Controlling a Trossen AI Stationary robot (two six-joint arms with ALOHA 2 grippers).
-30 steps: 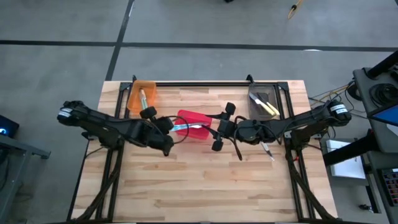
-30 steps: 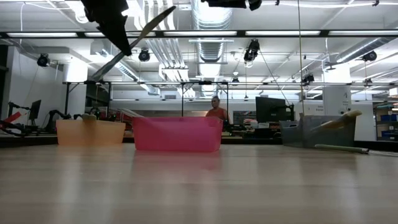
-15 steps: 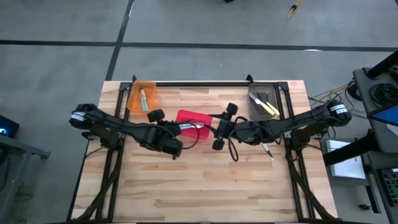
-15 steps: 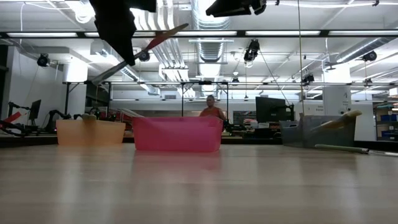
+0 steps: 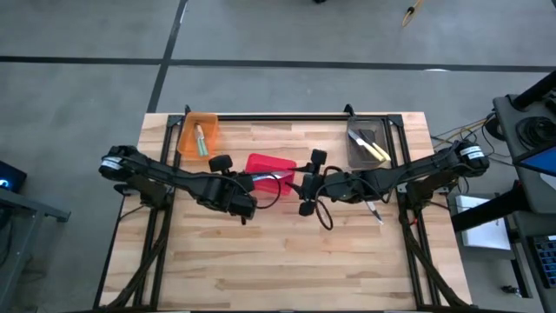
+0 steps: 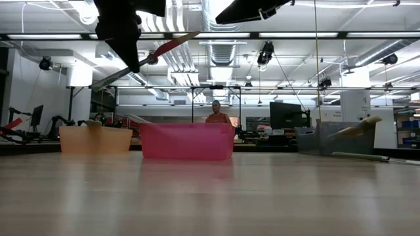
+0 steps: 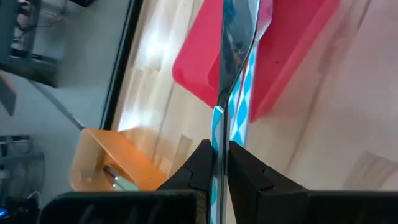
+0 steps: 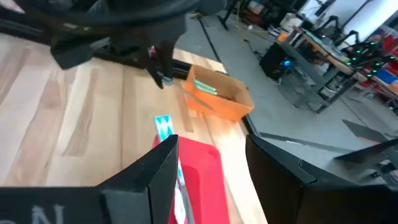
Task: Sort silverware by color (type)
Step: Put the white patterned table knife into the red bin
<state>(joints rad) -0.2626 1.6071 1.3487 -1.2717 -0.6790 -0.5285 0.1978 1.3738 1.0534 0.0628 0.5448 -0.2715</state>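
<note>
While your left gripper (image 7: 217, 163) has carried its pinched blue-handled utensil (image 7: 239, 109) over the red bin (image 5: 269, 173), your right gripper (image 5: 306, 185) waits beside it, fingers spread, empty; release looks next.

A robotics lab; ceiling ducts (image 6: 216, 13), monitors (image 6: 289, 115), other arm rigs (image 6: 56, 121) behind.

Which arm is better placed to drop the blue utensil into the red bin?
Left: the left gripper is shut on the blue utensil above the red bin; the right gripper is open and empty.
</note>
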